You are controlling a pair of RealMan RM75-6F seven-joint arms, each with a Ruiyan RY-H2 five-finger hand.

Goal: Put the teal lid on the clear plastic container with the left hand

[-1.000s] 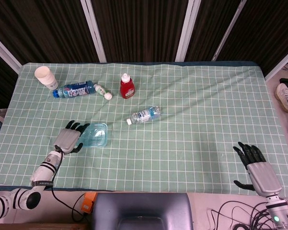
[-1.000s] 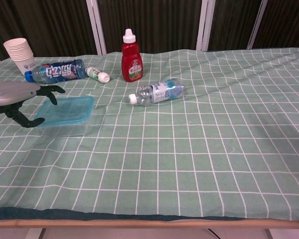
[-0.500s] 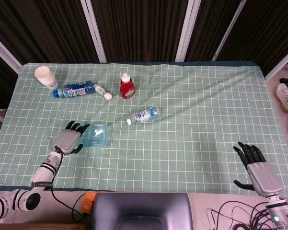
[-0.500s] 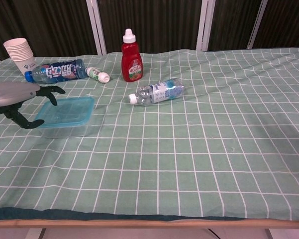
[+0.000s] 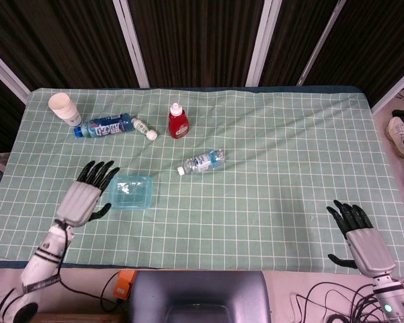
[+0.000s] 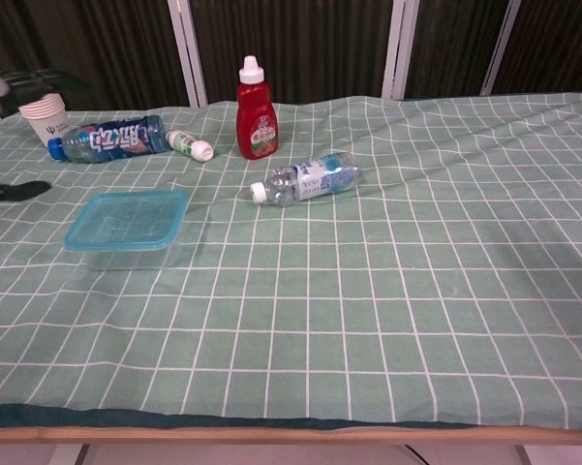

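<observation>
Left robot hand (image 5: 83,197) now clear of teal lid (image 5: 131,192).

1. The teal lid (image 6: 128,219) sits flat on the clear plastic container (image 6: 126,254), left of centre on the desk (image 6: 387,320) with its green checked cloth.
2. At the far left edge, dark fingers (image 6: 19,189) of the left hand (image 6: 15,92) show, blurred and apart from the lid.
3. A red bottle (image 6: 255,109) stands upright at the back.
4. A clear water bottle (image 6: 308,179) lies on its side near it.
5. A blue-labelled bottle (image 6: 108,138) and a small white bottle (image 6: 190,145) lie beside stacked paper cups (image 6: 44,118).
</observation>
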